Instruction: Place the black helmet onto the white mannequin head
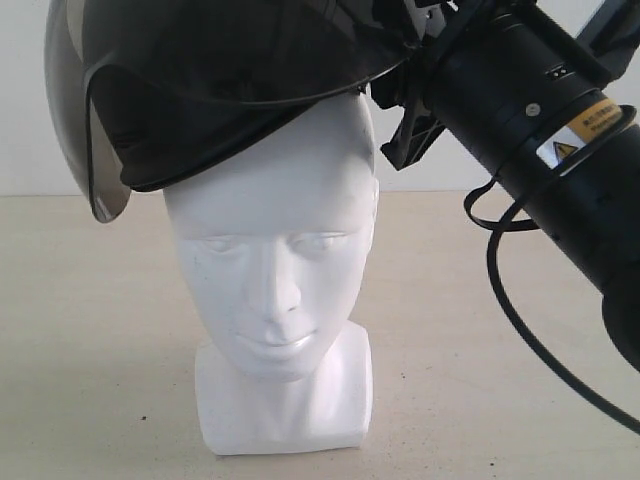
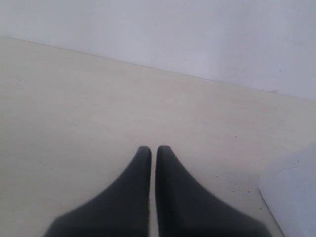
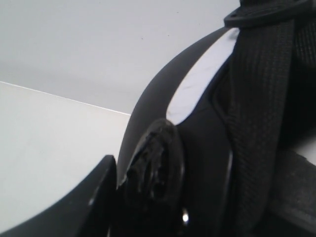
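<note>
The black helmet (image 1: 220,70) sits tilted on top of the white mannequin head (image 1: 275,270), its smoke visor (image 1: 70,110) flipped out to the left and the crown of the head still showing at the right. My right gripper (image 1: 405,95) clamps the helmet's rear rim; in the right wrist view the one finger that shows (image 3: 84,202) presses against the helmet shell (image 3: 163,123), with a black strap (image 3: 261,98) beside it. My left gripper (image 2: 153,148) is shut and empty over the table, with a white corner of the mannequin base (image 2: 294,197) nearby.
The beige table (image 1: 90,330) stretches around the mannequin, with a white wall (image 1: 20,120) behind. A black cable (image 1: 510,300) loops down from the right arm (image 1: 560,130), to the right of the head.
</note>
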